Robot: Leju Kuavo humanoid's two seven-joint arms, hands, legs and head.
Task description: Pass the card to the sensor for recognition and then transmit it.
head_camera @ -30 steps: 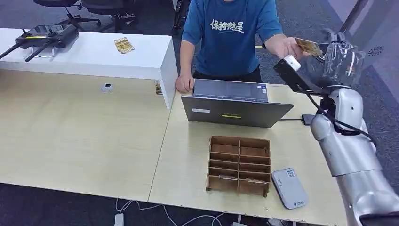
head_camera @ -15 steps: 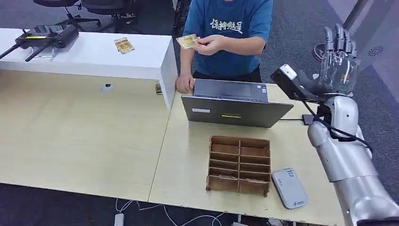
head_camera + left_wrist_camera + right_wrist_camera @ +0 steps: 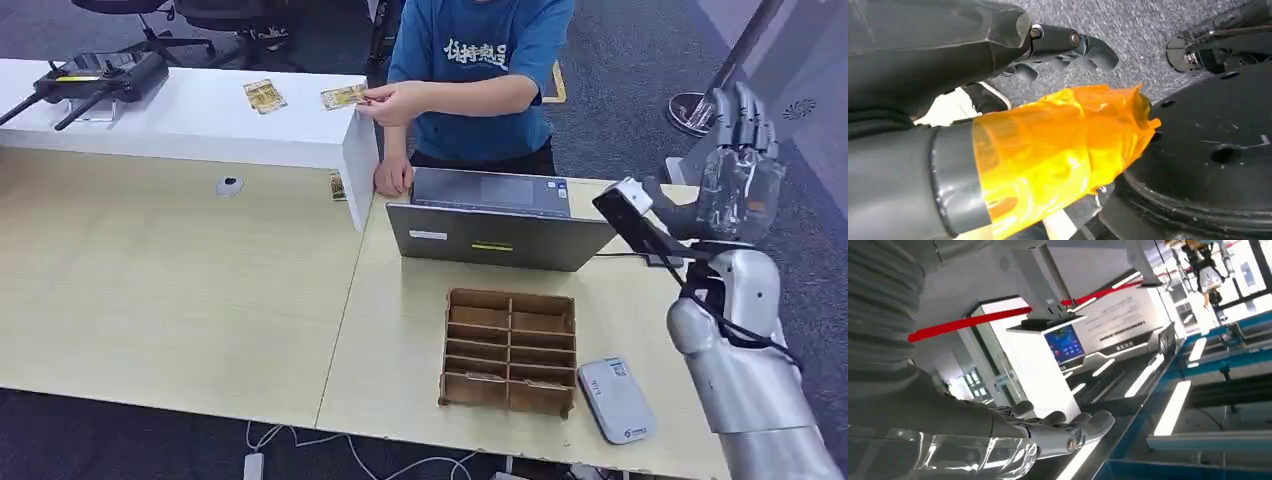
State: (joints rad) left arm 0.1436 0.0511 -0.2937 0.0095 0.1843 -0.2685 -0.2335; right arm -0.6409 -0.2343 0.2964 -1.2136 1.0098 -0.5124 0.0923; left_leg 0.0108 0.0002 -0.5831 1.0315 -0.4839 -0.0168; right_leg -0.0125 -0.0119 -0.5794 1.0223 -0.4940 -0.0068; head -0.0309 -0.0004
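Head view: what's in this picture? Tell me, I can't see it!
A person in a blue shirt puts a card on a white shelf, while the robot's empty right hand is raised beside a laptop.

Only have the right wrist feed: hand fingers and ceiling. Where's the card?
Observer: Head view: a person's hand holds the card over the white counter, far from the right hand.
Operator: Any other card out?
Observer: Yes, a second card lies flat on that counter.
Operator: Sensor?
Observer: A grey reader lies on the table, beside the wooden divider box, on the robot's right.
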